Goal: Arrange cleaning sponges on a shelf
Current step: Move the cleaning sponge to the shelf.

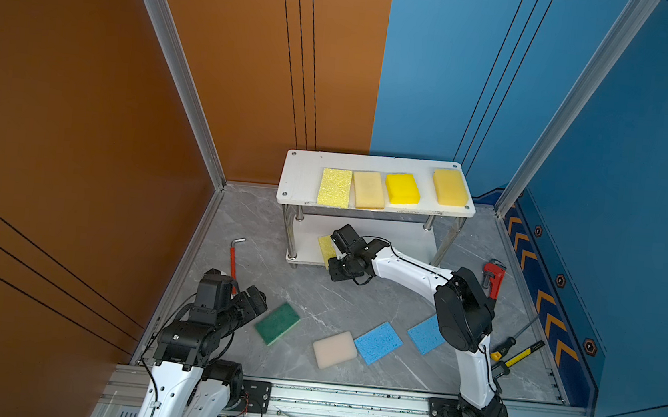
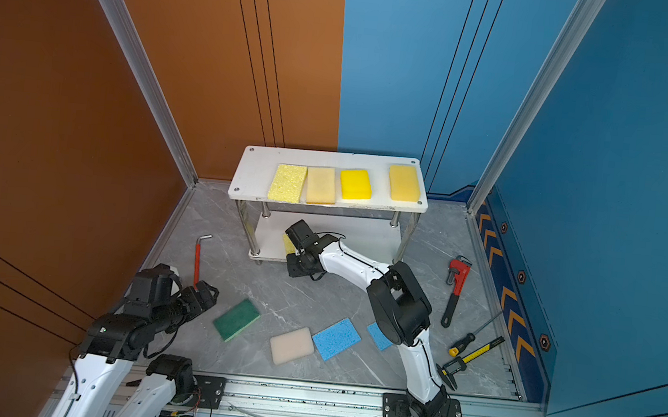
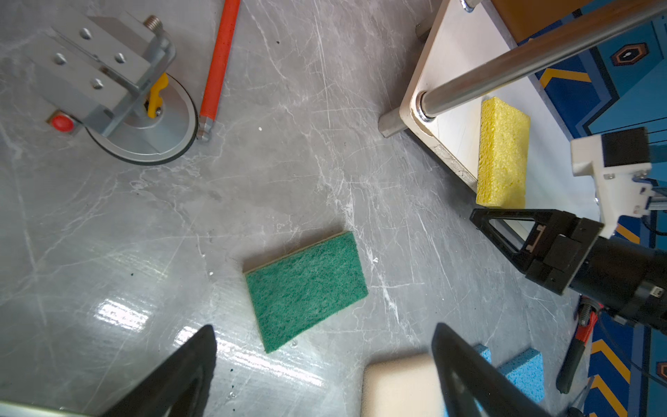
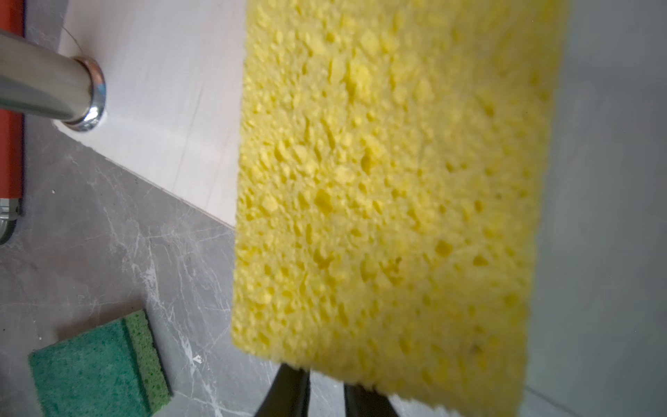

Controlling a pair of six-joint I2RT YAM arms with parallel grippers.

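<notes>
The shelf (image 1: 298,172) (image 2: 252,168) carries a row of yellow cleaning sponges on its top board, from a porous one (image 1: 334,188) to a thick one (image 1: 450,187). At the lower board's front left edge my right gripper (image 1: 331,258) (image 4: 326,375) is shut on the near end of a porous pale-yellow sponge (image 1: 325,248) (image 3: 503,155) (image 4: 389,180). My left gripper (image 1: 257,294) (image 3: 325,328) hangs open over the floor beside the dark green sponge (image 1: 277,323) (image 3: 306,289). A pinkish-beige sponge (image 1: 334,349) and two blue sponges (image 1: 378,342) (image 1: 424,333) lie on the floor.
A red hex key (image 1: 233,258) lies left of the shelf. A red pipe wrench (image 1: 493,279), a screwdriver (image 1: 507,345) and a caliper (image 1: 518,357) lie along the right wall. A suction vise (image 3: 108,83) stands near the left arm. Walls close in three sides.
</notes>
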